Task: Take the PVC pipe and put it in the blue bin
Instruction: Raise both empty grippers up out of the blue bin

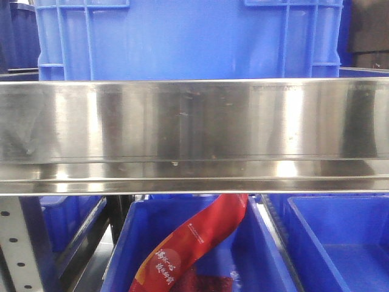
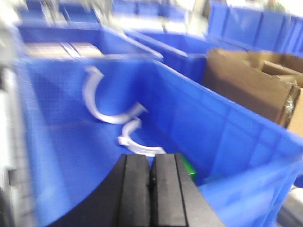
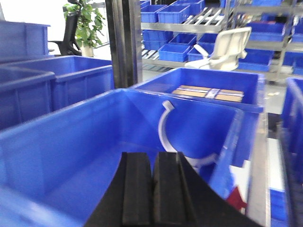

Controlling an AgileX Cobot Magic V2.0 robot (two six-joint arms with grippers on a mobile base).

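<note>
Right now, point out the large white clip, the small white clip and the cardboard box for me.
large white clip (image 2: 97,101), left wrist view, on the left side of its curved band.
small white clip (image 2: 135,145), left wrist view, on the lower arc.
cardboard box (image 2: 246,82), left wrist view, on its front panel.

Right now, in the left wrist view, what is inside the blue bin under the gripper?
Inside the blue bin lie two white C-shaped clips, and something green; the shut left gripper covers the rest.
</note>
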